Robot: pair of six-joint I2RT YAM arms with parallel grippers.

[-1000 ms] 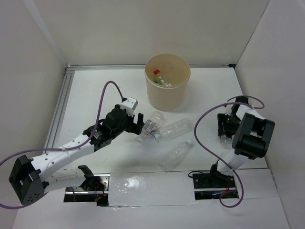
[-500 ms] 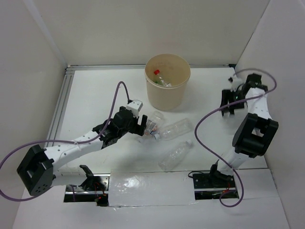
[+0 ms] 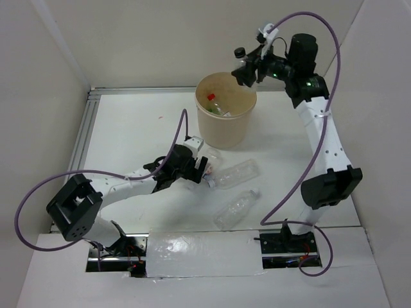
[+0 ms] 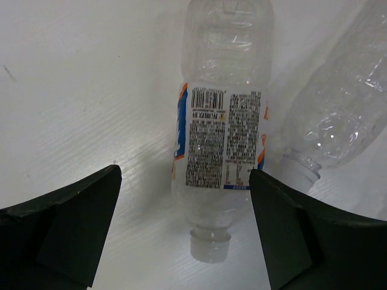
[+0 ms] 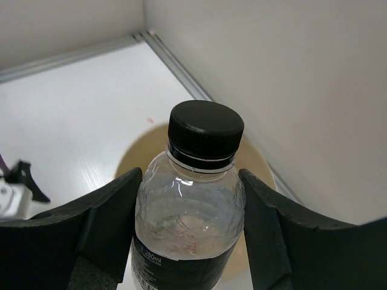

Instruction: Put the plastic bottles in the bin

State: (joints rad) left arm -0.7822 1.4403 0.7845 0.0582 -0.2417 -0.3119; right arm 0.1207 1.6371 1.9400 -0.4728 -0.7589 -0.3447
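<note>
A black-capped bottle [image 5: 188, 199] is clamped between the right fingers [image 5: 103, 229] and held in the air over the bin [image 3: 221, 131], which has bottles inside. The left fingers [image 4: 72, 223] stand wide open and hold nothing. They sit either side of a labelled bottle [image 4: 221, 145] lying on the surface [image 4: 72, 90] beside another clear bottle [image 4: 338, 109].

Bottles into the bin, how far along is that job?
Partly done: at least one red-capped bottle lies in the bin. The right fingers hold a black-capped bottle over it. Left: three bottles on the table, the open left fingers straddling the labelled one.
</note>
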